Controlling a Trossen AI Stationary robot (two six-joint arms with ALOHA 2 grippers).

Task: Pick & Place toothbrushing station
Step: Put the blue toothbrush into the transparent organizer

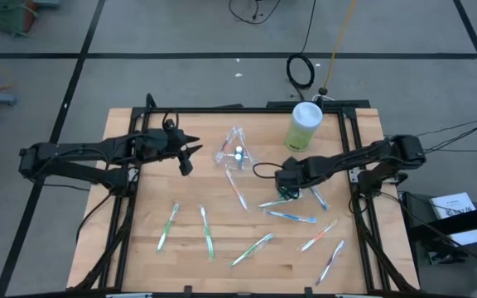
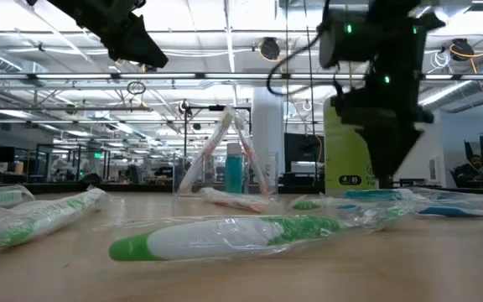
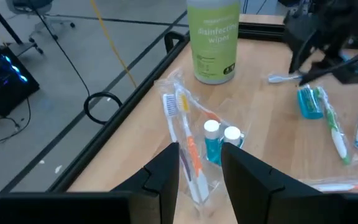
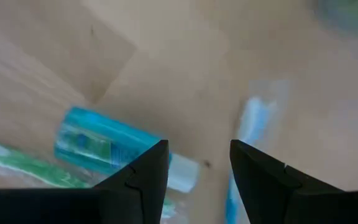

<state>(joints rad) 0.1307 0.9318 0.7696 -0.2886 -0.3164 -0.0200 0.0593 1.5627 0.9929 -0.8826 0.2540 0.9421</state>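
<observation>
A small clear container (image 1: 233, 152) stands at the table's far middle with toothbrushes and two teal tubes (image 3: 219, 142) upright in it. Several wrapped toothbrushes, green (image 1: 168, 225), blue (image 1: 292, 217) and pink (image 1: 317, 236), lie loose on the table. A teal tube (image 4: 104, 146) lies flat beside a green toothbrush (image 3: 331, 124). My right gripper (image 1: 286, 189) is open and points down just above that tube; it also shows in the low view (image 2: 388, 168). My left gripper (image 1: 190, 153) is open and empty, raised left of the container, which shows ahead of its fingers (image 3: 201, 168).
A green canister of disinfecting wipes (image 1: 305, 124) stands at the far right, to the right of the container. A black frame (image 1: 131, 207) runs along the table's left, right and far edges. Bare wood lies at the table's near left (image 1: 139, 265).
</observation>
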